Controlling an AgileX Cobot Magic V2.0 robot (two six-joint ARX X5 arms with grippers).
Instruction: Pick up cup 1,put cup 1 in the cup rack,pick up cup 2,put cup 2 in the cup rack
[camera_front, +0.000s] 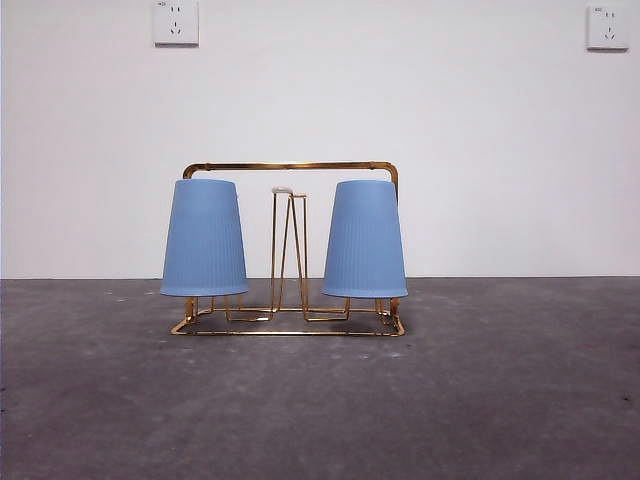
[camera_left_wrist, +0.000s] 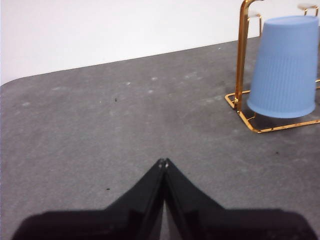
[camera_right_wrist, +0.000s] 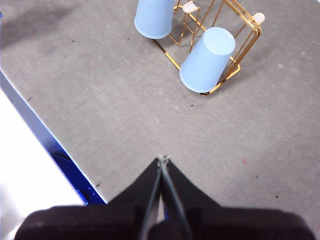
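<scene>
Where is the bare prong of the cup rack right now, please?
In the front view the bare hairpin prong stands at the middle of the gold wire cup rack, between the two upside-down blue cups, one on the left and one on the right.

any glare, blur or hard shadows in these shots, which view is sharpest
Front view: sharpest, even light, no glare on the two upturned ribbed blue plastic cups, only a faint shadow under the gold wire cup rack. Left wrist view: slightly soft, the shut left pincer dark and featureless. Right wrist view: mild softness, soft shadows beside the cups, shut right pincer.
</scene>
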